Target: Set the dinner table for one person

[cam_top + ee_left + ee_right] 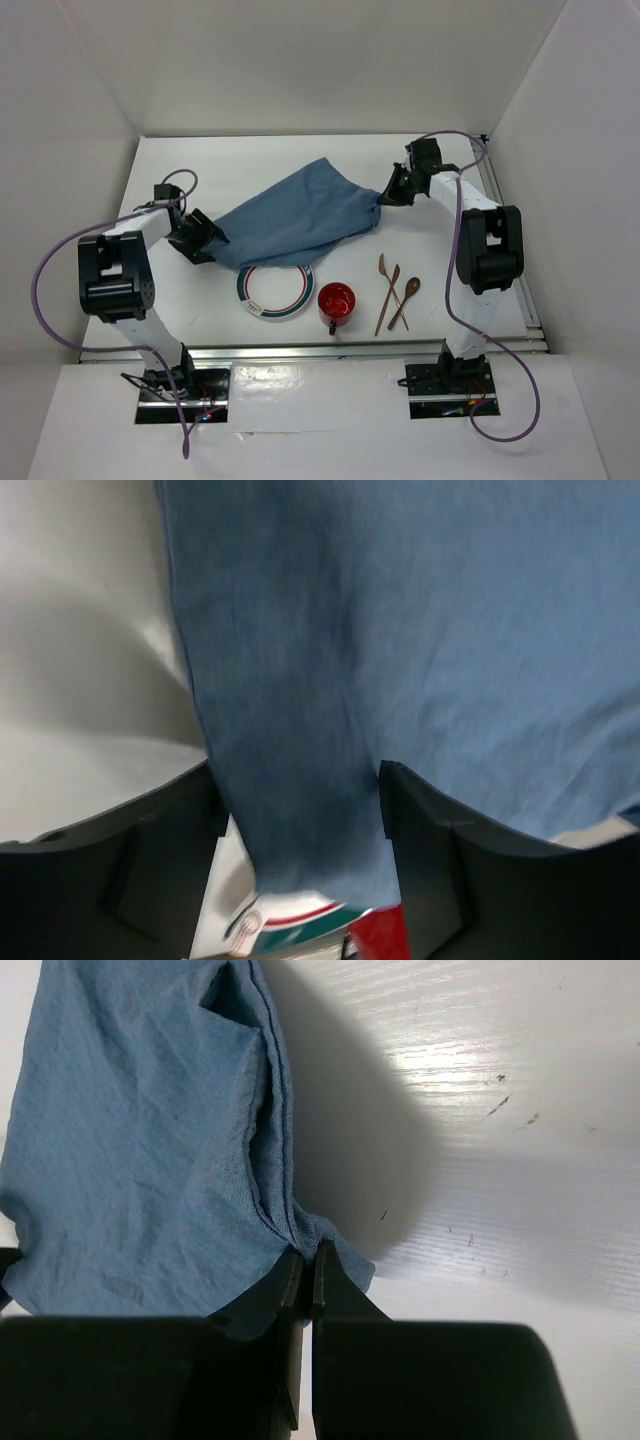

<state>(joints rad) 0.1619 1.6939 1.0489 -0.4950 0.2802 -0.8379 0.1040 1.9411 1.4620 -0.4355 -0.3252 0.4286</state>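
Observation:
The blue cloth placemat (300, 215) stretches across the white dinner table (190, 165) between my two grippers. My right gripper (385, 195) is shut on the cloth's right corner, as the right wrist view (308, 1255) shows, with the cloth (130, 1160) bunched at the fingertips. My left gripper (205, 243) is at the cloth's left end. In the left wrist view its jaws (297, 775) stand wide apart with the cloth (400, 630) hanging between them. The cloth's near edge overlaps the plate.
A white plate with a green and red rim (275, 290) lies near the front, also in the left wrist view (290, 920). A red cup (336, 303) stands to its right. Wooden utensils (395, 290) lie right of the cup. An aluminium rail (350, 350) runs along the front.

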